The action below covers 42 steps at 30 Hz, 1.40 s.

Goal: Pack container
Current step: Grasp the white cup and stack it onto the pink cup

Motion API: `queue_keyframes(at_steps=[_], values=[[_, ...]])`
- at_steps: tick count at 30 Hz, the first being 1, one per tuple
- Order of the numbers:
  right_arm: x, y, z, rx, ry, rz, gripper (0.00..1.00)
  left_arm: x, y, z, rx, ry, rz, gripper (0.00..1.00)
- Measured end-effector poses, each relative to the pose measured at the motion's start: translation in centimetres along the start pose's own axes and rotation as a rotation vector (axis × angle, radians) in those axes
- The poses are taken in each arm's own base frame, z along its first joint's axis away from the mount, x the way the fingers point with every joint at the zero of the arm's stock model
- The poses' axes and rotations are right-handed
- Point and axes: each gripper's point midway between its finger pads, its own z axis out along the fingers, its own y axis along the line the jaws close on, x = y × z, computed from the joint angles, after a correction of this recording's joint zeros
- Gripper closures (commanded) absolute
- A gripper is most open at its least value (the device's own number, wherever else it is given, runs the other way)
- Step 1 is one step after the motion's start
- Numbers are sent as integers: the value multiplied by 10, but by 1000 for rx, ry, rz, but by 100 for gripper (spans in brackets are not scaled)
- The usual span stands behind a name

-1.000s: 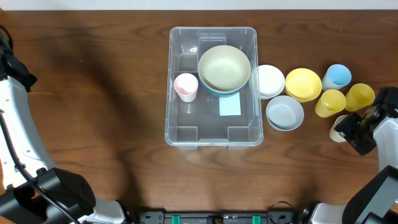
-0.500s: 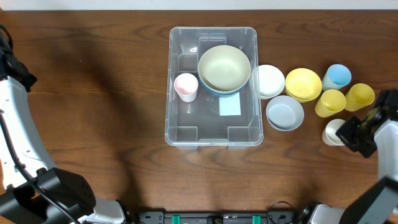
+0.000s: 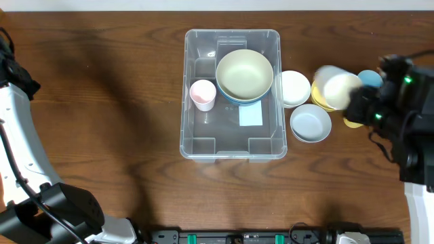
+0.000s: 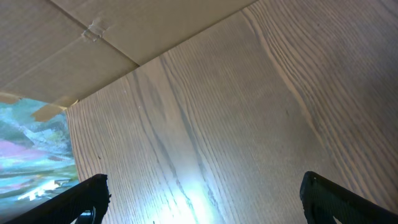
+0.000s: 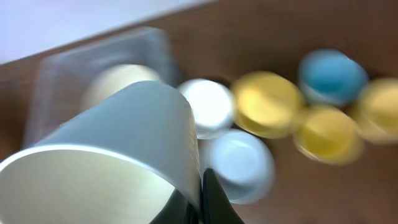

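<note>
There's the clear rectangular plastic container (image 3: 230,146) mouth-up, long axis running front to back, right gripper (image 5: 200,202) pinching a smooth cream cup (image 5: 124,137), left gripper (image 4: 199,200) spread wide.

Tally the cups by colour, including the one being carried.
Pink cup: 1
Blue cup: 1
Yellow cups: 2
Cream cup, held: 1
Total: 5

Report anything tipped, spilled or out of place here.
Nothing spilled or broken. Only the pale cup stands out: it is tilted on its side in the right gripper, over the yellow bowl, not in the container.
</note>
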Motion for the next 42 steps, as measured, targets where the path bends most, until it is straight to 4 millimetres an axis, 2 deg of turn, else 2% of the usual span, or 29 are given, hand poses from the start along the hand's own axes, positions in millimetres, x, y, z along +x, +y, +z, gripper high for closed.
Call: queue_keyframes(at_steps=[3, 7, 12, 18, 23, 29, 42], values=[[-6, 47, 2, -101, 19, -83, 99, 0, 0, 0, 0, 0, 0, 2], [-7, 95, 27, -169, 87, -157, 99, 0, 0, 0, 0, 0, 0, 2], [15, 137, 87, -142, 253, -245, 99, 0, 0, 0, 0, 0, 0, 2], [39, 169, 159, -96, 356, -331, 99, 0, 0, 0, 0, 0, 0, 2], [67, 187, 200, -72, 412, -420, 99, 0, 0, 0, 0, 0, 0, 2], [97, 202, 227, -62, 442, -497, 99, 0, 0, 0, 0, 0, 0, 2], [101, 207, 226, -62, 439, -524, 99, 0, 0, 0, 0, 0, 0, 2]])
